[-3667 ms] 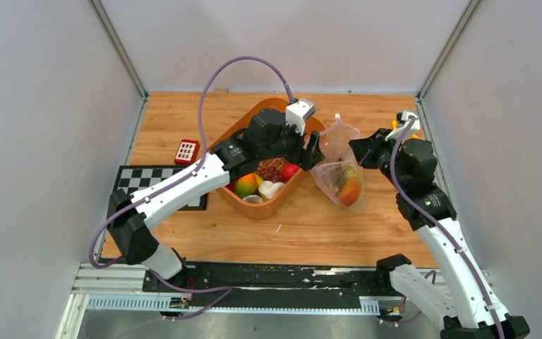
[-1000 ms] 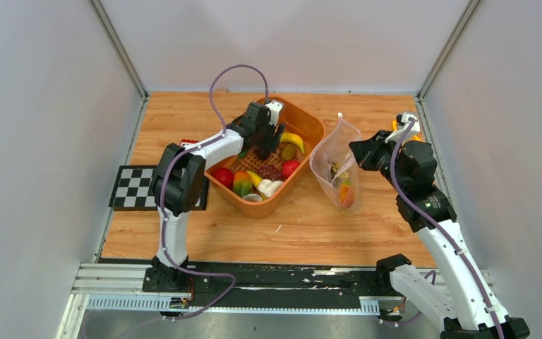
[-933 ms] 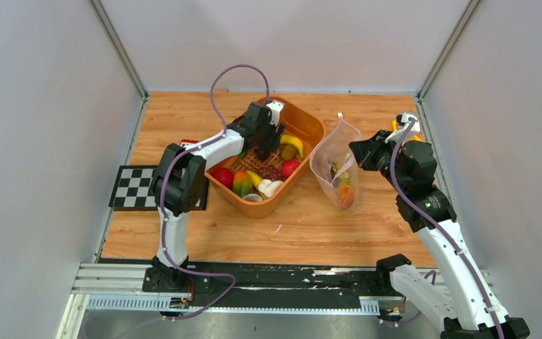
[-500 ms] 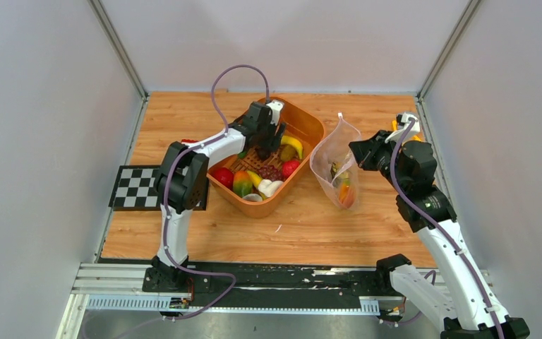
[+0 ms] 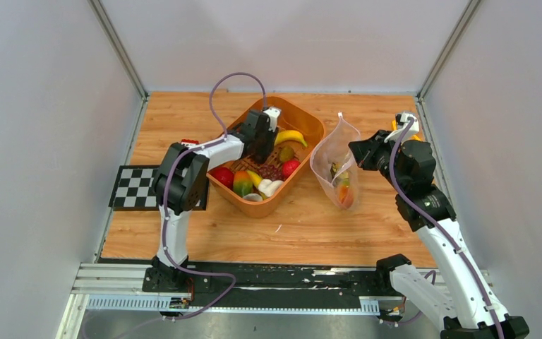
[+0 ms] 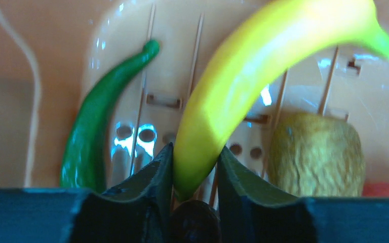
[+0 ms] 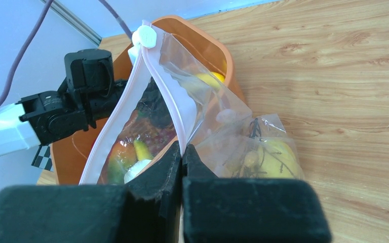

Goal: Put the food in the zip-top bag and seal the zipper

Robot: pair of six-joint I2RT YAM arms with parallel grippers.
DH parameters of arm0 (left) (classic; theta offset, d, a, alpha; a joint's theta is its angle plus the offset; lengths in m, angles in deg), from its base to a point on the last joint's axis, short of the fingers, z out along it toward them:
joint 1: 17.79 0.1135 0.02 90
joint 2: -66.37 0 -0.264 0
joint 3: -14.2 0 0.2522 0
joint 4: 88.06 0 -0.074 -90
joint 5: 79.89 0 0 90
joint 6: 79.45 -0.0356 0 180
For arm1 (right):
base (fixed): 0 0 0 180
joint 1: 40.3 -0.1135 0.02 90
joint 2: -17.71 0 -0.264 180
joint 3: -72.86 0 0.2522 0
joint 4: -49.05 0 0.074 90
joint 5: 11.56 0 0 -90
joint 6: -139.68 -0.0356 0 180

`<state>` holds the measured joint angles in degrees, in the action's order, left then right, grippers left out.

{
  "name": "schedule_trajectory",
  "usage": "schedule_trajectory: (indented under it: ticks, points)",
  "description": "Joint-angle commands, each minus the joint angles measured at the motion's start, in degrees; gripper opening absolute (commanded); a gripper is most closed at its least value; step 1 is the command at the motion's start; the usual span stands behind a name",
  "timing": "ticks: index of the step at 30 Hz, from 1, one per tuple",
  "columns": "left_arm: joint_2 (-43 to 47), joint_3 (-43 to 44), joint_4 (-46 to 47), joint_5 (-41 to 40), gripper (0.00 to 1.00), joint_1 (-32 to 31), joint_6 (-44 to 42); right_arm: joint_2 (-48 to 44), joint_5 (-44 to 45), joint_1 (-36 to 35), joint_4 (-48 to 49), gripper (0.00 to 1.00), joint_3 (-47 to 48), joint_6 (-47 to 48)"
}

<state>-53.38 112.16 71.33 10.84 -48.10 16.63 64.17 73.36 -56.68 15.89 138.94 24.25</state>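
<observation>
My left fingers [image 6: 152, 182] squeeze the banana [image 6: 243, 76] in the orange basket [image 5: 312, 127], mid-frame, to lift it. My right fingers [image 7: 154, 182] pinch the zip-top bag [image 5: 333, 157] just right, holding its mouth open for food.

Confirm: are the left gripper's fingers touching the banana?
Touching. The left wrist view shows the left gripper closing on the banana, both fingers pressed against its lower end, no gap on either side.
</observation>
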Motion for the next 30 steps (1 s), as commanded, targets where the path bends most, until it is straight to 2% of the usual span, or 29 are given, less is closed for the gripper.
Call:
schedule_trajectory:
  ticks: [1,11,19,25,30]
  points:
    - [8.67,-4.58,6.53,0.51,0.35,-0.01,2.67,-0.28,-0.37,-0.05,2.01,0.00,0.92,0.17]
    - [20.72,-7.87,4.23,4.18,0.29,0.00,5.29,-0.51,-0.43,-0.05,2.44,0.00,0.66,-0.40]
    - [35.86,-16.43,5.97,5.72,0.26,-1.09,9.39,0.53,-0.31,-0.05,2.86,0.00,0.55,-0.86]
    - [47.01,-13.68,-3.64,-3.38,0.26,-8.36,0.15,1.96,0.26,-0.13,2.75,0.00,1.23,-0.94]
    - [49.32,-7.55,-13.42,-11.28,0.26,-16.65,-9.94,3.53,0.25,-0.14,2.10,0.00,2.76,-0.69]
